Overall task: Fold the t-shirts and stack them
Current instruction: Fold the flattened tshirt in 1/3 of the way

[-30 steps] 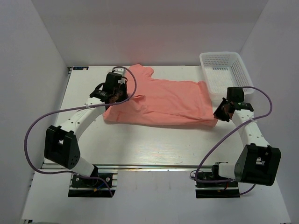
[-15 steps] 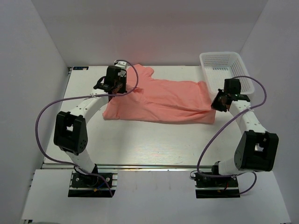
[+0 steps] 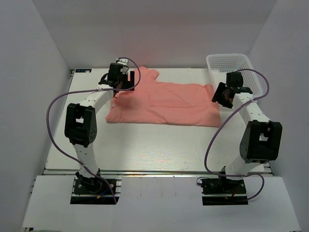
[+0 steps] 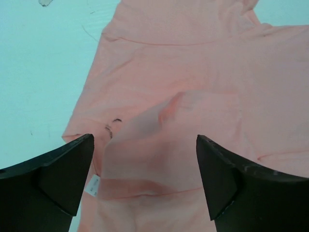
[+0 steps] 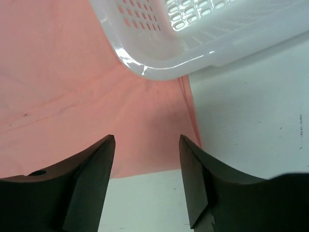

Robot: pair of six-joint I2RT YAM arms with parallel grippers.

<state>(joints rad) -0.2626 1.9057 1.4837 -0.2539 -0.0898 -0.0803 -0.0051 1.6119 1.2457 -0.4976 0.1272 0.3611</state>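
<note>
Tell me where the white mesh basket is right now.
Top view: the basket sits in the far right corner of the table, beside the t-shirt; the right wrist view shows its corner at the shirt's edge.

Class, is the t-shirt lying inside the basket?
No, the t-shirt lies spread on the table, outside the basket.

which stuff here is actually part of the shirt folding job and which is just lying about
Part of the job:
- plain salmon-pink short-sleeved cloth t-shirt, lying on the white table

Just lying about:
- white plastic mesh basket, at the far right corner, right by the shirt's right edge
</note>
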